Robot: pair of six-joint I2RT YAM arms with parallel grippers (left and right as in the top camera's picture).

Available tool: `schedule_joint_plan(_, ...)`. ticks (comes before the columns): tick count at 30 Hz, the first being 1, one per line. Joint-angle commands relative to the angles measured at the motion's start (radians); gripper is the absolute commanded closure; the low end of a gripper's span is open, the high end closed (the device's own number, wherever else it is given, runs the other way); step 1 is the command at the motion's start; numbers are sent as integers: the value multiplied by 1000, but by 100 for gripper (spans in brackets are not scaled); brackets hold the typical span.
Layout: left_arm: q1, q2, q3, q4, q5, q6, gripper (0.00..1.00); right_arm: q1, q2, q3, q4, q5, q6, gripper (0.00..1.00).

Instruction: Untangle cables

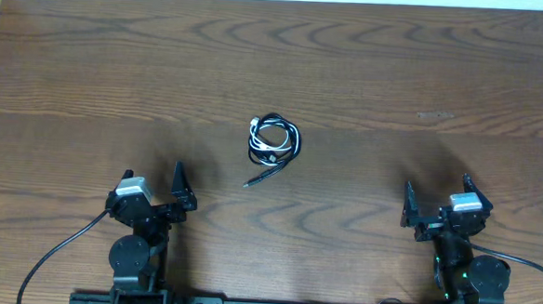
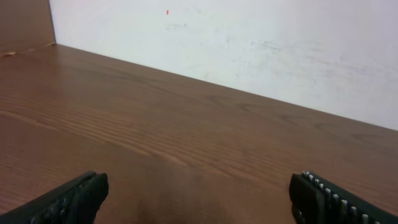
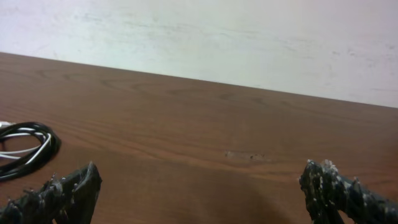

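Observation:
The cables [image 1: 273,140] lie coiled together in the middle of the wooden table, a black cord wound round a white one, with one black end [image 1: 260,177] trailing toward the front. In the right wrist view the same cables [image 3: 25,149] show at the far left edge. My left gripper [image 1: 151,185] rests open at the front left, well short of the coil. My right gripper [image 1: 437,196] sits open at the front right, also far from it. Both wrist views, left gripper [image 2: 199,196] and right gripper [image 3: 199,190], show only bare wood between the fingers.
The wooden table [image 1: 424,76] stretches to a pale wall [image 3: 217,37] at the back. A small scuff mark [image 1: 434,115] lies right of centre. The arms' thick black wires [image 1: 57,251] run from their grippers to the front edge.

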Motion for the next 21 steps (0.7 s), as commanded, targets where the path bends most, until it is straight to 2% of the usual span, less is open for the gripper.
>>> schedule_joint_plan(1, 4, -7, -15, -44, -27, 10, 2, 15, -4, -1, -4, -2, 12, 1)
schedule_joint_plan(14, 4, -7, -15, -44, -27, 10, 2, 15, -4, -1, -4, -2, 12, 1)
schedule_joint_plan(16, 5, -7, -15, -43, -44, 56, 2, 15, -4, -1, -4, -2, 12, 1)
schedule_joint_plan(21, 4, -7, -15, -43, -43, 59, 2, 15, -4, -1, -4, -3, 12, 1)
